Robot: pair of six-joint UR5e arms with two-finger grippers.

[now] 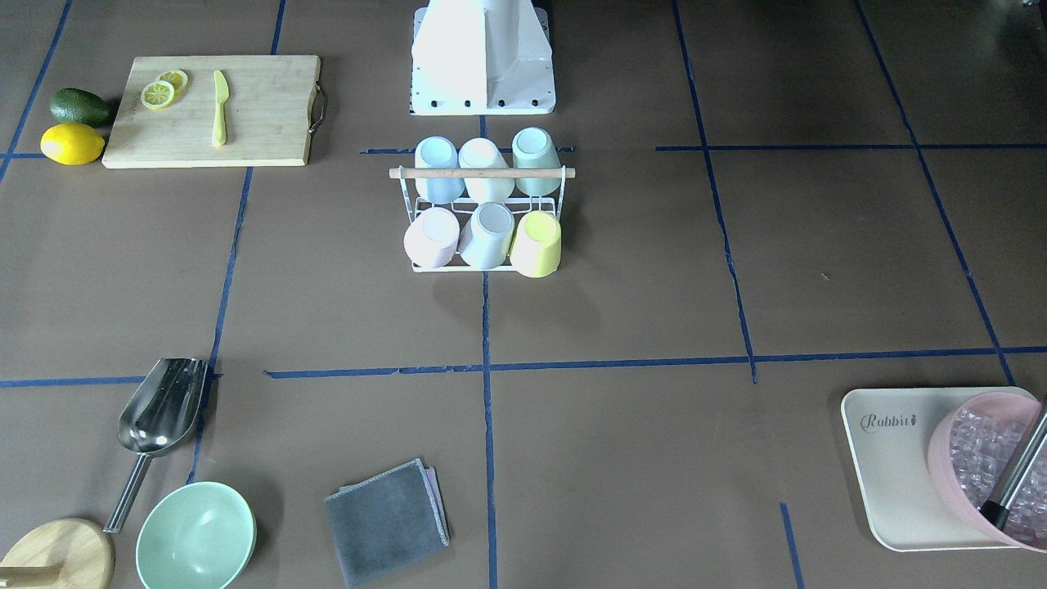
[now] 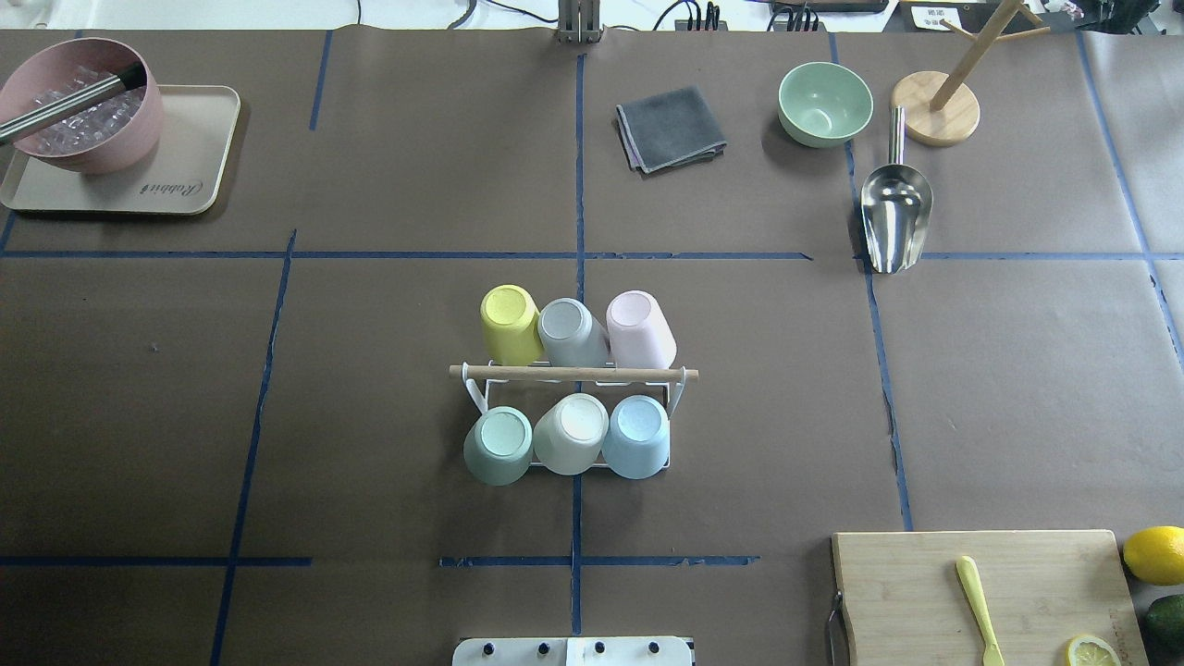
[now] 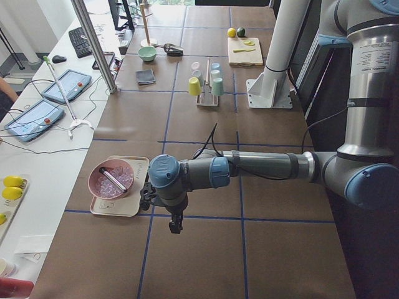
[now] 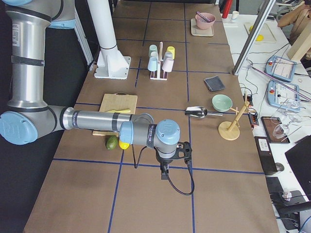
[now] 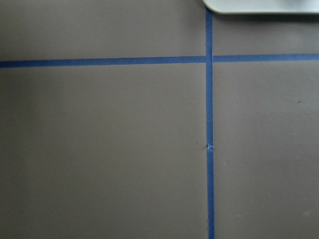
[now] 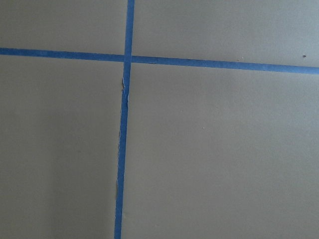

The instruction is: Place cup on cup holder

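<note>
All six cups (image 2: 572, 433) sit upturned on the cup holder (image 2: 573, 373) in two rows of three, so the job looks done — the left gripper (image 3: 176, 225) and right gripper (image 4: 165, 174), both well apart from the holder and with jaws impossible to read, should sweep nowhere near it.

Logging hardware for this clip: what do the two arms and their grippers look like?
Both match. The left arm and right arm are silver-grey tubes with light blue joint caps and dark rings at the joints. A thin black cable hangs loose near each wrist. The left gripper and right gripper are small and black.
</note>
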